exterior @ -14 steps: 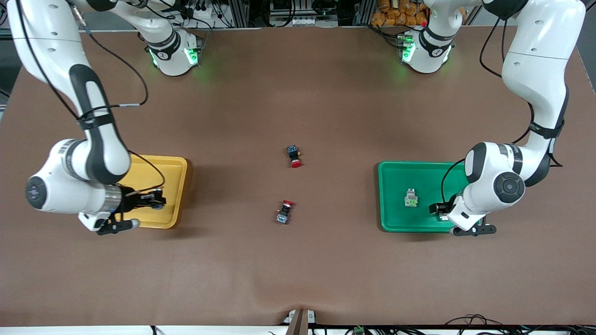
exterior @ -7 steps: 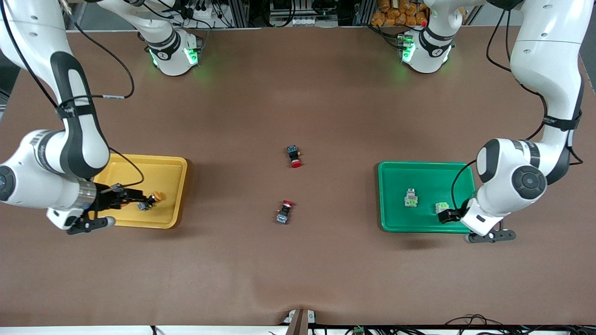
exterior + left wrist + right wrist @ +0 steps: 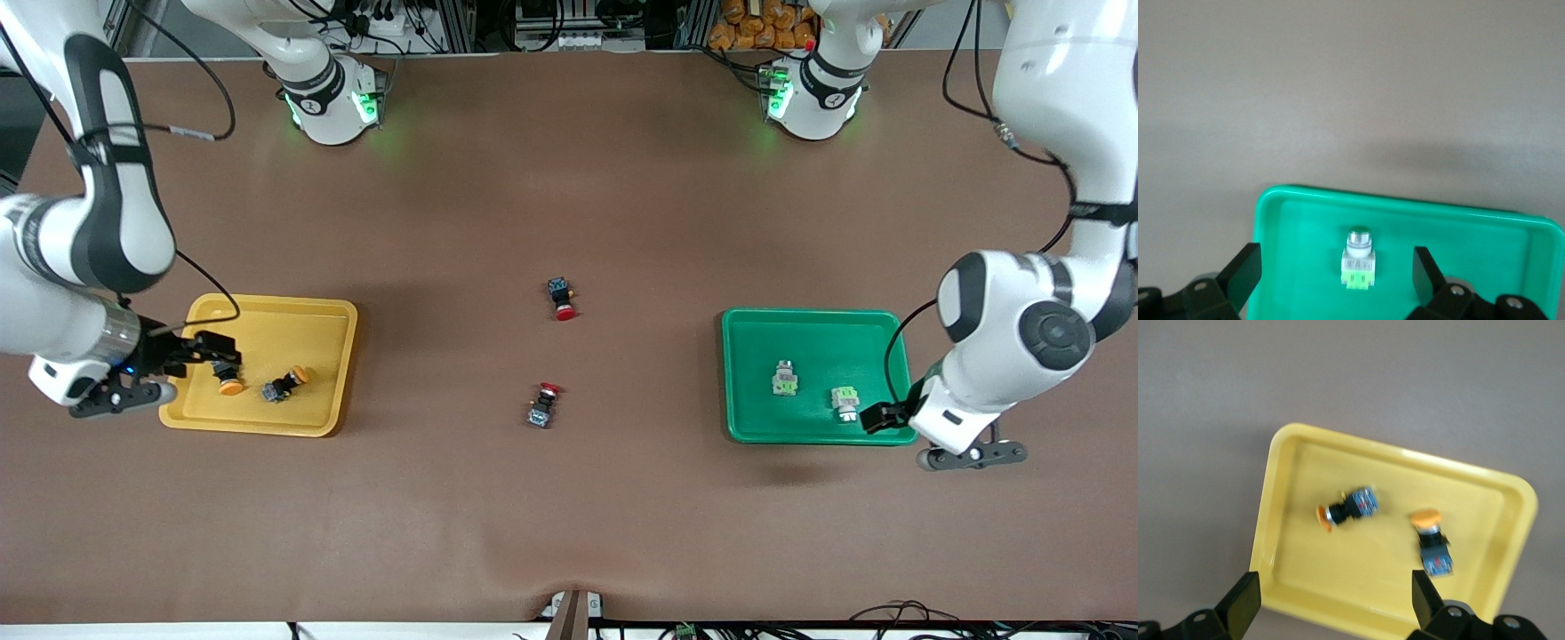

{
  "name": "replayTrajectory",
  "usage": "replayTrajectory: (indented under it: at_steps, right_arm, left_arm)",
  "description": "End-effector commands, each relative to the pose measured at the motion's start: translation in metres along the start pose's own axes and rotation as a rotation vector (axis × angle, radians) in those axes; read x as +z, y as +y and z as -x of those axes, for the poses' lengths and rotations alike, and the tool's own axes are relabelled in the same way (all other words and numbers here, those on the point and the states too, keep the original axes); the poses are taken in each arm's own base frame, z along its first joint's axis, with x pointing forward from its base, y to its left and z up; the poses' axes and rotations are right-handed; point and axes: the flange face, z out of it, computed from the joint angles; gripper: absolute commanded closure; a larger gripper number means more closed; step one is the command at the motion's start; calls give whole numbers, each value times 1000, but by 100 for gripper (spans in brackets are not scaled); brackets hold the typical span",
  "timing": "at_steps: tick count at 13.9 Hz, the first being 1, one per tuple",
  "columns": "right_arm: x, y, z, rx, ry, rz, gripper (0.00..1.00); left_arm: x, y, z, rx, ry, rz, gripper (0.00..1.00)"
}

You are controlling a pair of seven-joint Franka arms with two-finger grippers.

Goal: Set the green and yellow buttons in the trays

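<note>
The yellow tray [image 3: 267, 307] lies toward the right arm's end of the table and holds two black buttons with orange-yellow caps [image 3: 229, 384] [image 3: 284, 385]. My right gripper [image 3: 213, 348] hangs open and empty over that tray's outer end. In the right wrist view both yellow buttons [image 3: 1348, 508] [image 3: 1431, 543] lie on their sides in the tray [image 3: 1291, 453], apart from the gripper [image 3: 1335, 587]. The green tray [image 3: 818, 338] holds two whitish green buttons [image 3: 784, 379] [image 3: 845, 402]. My left gripper [image 3: 885, 416] is open at its outer corner. The left wrist view shows one green button [image 3: 1358, 263] in the tray [image 3: 1278, 220], between the open jaws [image 3: 1335, 259] but untouched.
Two black switches with red caps lie on the brown table between the trays, one [image 3: 561, 299] farther from the front camera and one [image 3: 542, 406] nearer. Both arm bases [image 3: 329, 98] [image 3: 813, 93] stand along the table's edge farthest from the camera.
My right gripper opened, left a yellow button in the yellow tray and drew back outward. My left gripper drew back off the green button toward the green tray's outer corner.
</note>
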Motion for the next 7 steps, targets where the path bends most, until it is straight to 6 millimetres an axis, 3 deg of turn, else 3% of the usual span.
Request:
replayTrajectory:
  at_steps: [1,4,7]
  right_arm:
    - [-56,-16,33,47,0,44,0]
    - [-110,-19,52,55,-17,35,0]
    - [-157,-24,66,134,-78,22,0]
  left_arm:
    - [-81,11,16,15,-12,-44,0]
    - [-162,23,40,29,29,-74,0]
    - [-213,15,61,23,36,-92,0]
